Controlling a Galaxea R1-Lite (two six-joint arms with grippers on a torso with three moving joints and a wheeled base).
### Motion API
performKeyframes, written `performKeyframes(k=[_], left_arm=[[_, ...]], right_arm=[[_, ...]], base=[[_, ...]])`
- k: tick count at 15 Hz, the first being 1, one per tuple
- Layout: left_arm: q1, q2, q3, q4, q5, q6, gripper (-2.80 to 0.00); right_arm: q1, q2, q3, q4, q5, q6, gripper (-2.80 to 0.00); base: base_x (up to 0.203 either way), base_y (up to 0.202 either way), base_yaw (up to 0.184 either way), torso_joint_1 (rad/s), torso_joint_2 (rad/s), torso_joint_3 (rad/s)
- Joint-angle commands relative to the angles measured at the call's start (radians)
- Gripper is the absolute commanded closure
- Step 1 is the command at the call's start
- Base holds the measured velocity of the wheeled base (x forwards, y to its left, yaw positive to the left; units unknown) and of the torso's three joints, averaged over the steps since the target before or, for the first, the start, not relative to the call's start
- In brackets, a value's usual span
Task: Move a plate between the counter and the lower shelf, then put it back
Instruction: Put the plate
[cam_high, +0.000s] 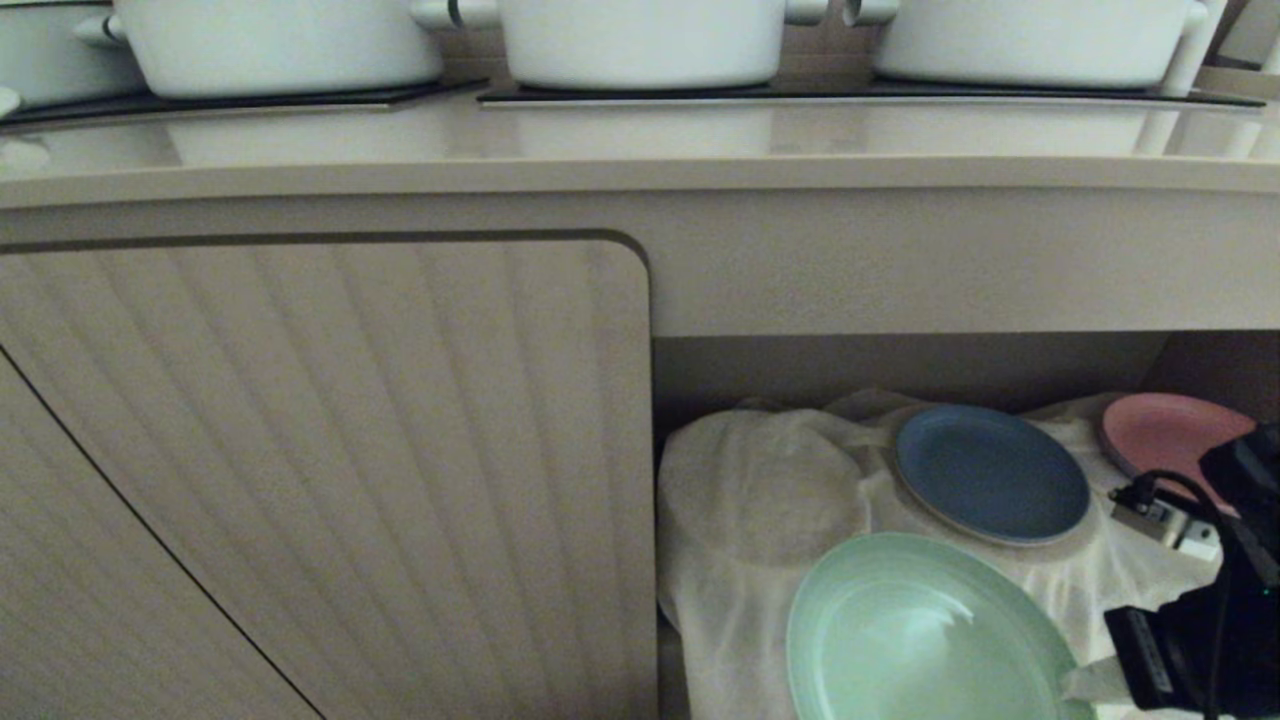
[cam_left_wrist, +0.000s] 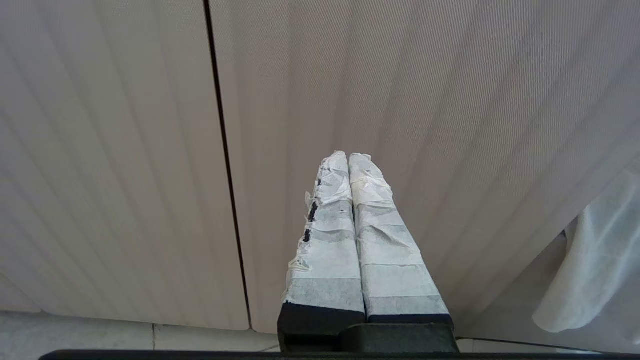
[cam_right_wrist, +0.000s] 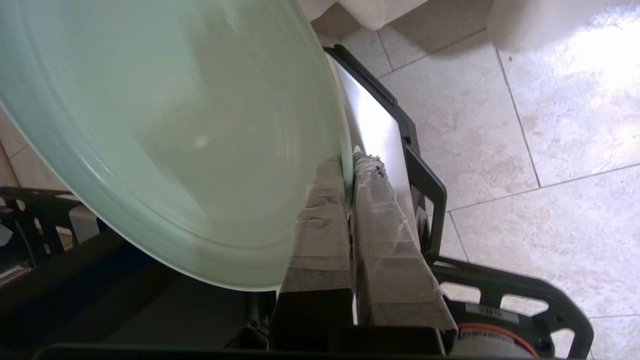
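- One plate (cam_high: 920, 640), mint green, sits pinched by its rim in the right gripper (cam_right_wrist: 350, 160), off the cloth in front of the lower shelf (cam_high: 760, 480).
- Carrying step, by the look.
- Next: lift clear to the counter (cam_high: 640, 140), keeping it level.
- Left gripper (cam_left_wrist: 349, 159) idles, fingers pressed together, by the cabinet door (cam_high: 330, 450).

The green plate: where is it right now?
In the head view the green plate is low and right of centre, pinched at its rim by the right gripper, in front of the blue plate on the lower shelf.

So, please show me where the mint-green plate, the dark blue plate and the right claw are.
mint-green plate (cam_high: 920, 640): head view, middle of its inner face.
dark blue plate (cam_high: 992, 474): head view, centre of its flat face.
right claw (cam_right_wrist: 350, 162): right wrist view, between the fingertips clamping the mint-green plate's rim.
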Motion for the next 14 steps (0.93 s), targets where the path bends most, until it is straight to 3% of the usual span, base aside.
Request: performKeyframes(k=[1, 8, 14], left_arm=[[0.000, 0.000, 0.001, 0.000, 0.003, -0.001, 0.00], [0.000, 0.000, 0.001, 0.000, 0.000, -0.001, 0.00], [0.000, 0.000, 0.001, 0.000, 0.000, -0.001, 0.00]], right_arm=[[0.001, -0.043, 0.023, 0.005, 0.002, 0.004, 0.00], [0.001, -0.122, 0.081, 0.036, 0.001, 0.062, 0.00], [0.001, -0.135, 0.093, 0.047, 0.002, 0.062, 0.00]], base=[[0.000, 0.000, 0.000, 0.000, 0.00, 0.000], [0.000, 0.000, 0.000, 0.000, 0.00, 0.000], [0.000, 0.000, 0.000, 0.000, 0.00, 0.000]])
